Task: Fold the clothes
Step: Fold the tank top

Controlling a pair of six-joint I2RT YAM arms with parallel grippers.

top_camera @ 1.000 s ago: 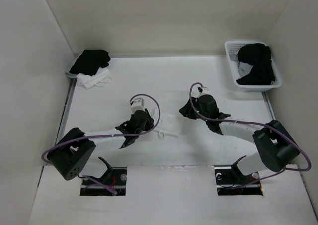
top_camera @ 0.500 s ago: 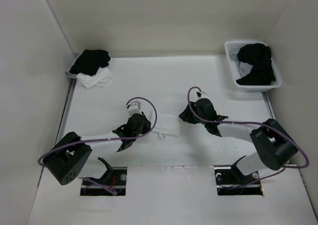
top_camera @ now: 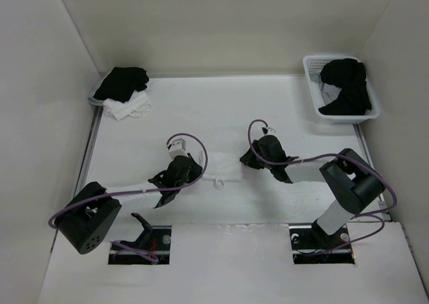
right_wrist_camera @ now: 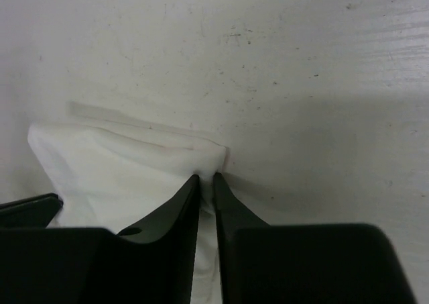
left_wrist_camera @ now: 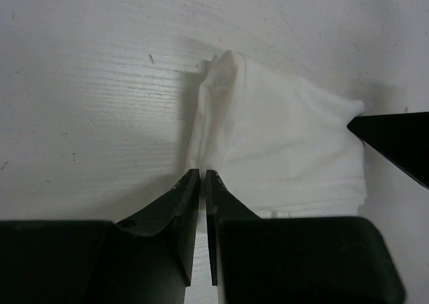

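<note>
- White walls close round a pale painted worktop [top_camera: 201,109]. A white slatted plastic basket [top_camera: 310,72] of black garments sits at its far right corner, and a black garment heaped over a white one [top_camera: 120,84] at its far left corner.
- A thin white camisole top of soft fabric [top_camera: 226,172] lies folded into a small flat piece in the near half of the worktop, about midway between the left and right edges. One narrow strap loop [top_camera: 217,182] trails toward the near edge.
- Its long axis runs left to right, parallel with the near edge, with one arm at each end.
- The left fingers [left_wrist_camera: 193,186] are all but pressed together. Their tips sit on the camisole's left edge and appear to pinch it, and the fabric spreads away from them toward the other arm.
- The right fingers [right_wrist_camera: 193,190] are drawn in as narrowly and nip the bunched right corner.
- Neither arm is nearer, since each has its own end. The next move probably is for the left fingers to open and draw away, and so thin a pinch could slip.
</note>
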